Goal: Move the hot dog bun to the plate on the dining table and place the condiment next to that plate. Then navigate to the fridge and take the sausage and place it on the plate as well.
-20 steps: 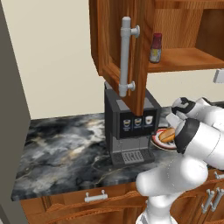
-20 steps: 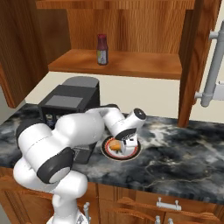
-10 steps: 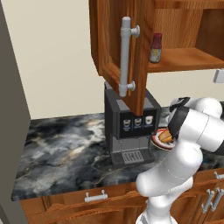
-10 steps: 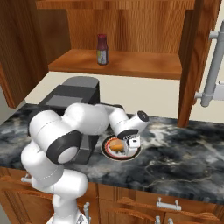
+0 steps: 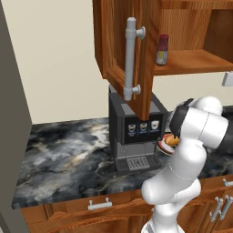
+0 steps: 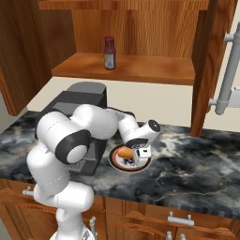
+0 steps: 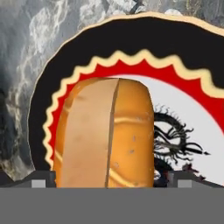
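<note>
Reaching down over the counter [image 6: 197, 166] with the gripper [image 6: 137, 156], keeping the jaws spread wide and gripping nothing. Hovering just above the bun [image 7: 105, 131], straddling its near end in the hand view, one dark fingertip showing on each side; touching or just apart, impossible to tell.

Lying on a dish [image 6: 142, 167]: the orange-tan bun, lengthways along the line of the hand, its pale cut face turned to the left in the hand view. Showing around the bun, a black rim, a cream zigzag ring, a red band and a white middle with a dark drawing on it. Resting on the marbled counter, just right of the coffee machine [image 5: 136, 132], about midway between the near edge and the wall.

Standing upright on the shelf [image 6: 140, 70] of the open wall cabinet, up above and farther back than the dish: the bottle [image 6: 109, 53], red-capped, well apart from the gripper. Hanging open on the left of that shelf in the left base view, a wooden door [image 5: 109, 41] with a long grey bar handle [image 5: 130, 59], partly covering the top of the coffee machine.

Bending sharply at the elbow, folding the white arm over between the base and the dish.
</note>
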{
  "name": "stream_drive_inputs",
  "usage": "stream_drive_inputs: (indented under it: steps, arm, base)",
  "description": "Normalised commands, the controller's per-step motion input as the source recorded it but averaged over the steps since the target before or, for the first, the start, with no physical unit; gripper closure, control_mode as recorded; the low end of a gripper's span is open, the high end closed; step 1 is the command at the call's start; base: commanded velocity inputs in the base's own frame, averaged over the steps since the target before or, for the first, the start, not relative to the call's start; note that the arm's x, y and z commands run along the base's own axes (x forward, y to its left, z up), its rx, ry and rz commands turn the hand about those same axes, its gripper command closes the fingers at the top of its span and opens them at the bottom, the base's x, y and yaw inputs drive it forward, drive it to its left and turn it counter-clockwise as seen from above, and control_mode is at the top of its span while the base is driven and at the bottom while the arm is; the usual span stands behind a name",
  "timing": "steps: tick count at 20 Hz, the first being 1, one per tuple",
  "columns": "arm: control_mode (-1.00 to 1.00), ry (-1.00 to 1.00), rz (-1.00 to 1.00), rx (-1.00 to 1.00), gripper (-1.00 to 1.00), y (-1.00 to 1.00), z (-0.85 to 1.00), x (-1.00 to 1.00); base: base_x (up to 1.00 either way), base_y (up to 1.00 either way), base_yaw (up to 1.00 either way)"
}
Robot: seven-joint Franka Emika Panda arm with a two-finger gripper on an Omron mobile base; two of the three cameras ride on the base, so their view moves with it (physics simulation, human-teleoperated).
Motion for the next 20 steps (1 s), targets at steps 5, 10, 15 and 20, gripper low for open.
stream_drive_inputs:
  steps: [5, 10, 15, 20]
  arm:
    - [-1.0, -0.03, -0.01, 0.0, -1.0, 0.0, -0.36, 0.0]
    - [-1.0, -0.03, 0.0, 0.0, 1.0, 0.0, -0.27, 0.0]
    - [-1.0, 0.0, 0.0, 0.0, 1.0, 0.0, -0.1, -0.02]
    - [-1.0, -0.04, 0.0, 0.0, 1.0, -0.03, 0.07, -0.36]
  base:
    - [0.0, 0.0, 0.0]
    - [0.0, 0.0, 0.0]
    - [0.0, 0.0, 0.0]
    - [0.0, 0.0, 0.0]
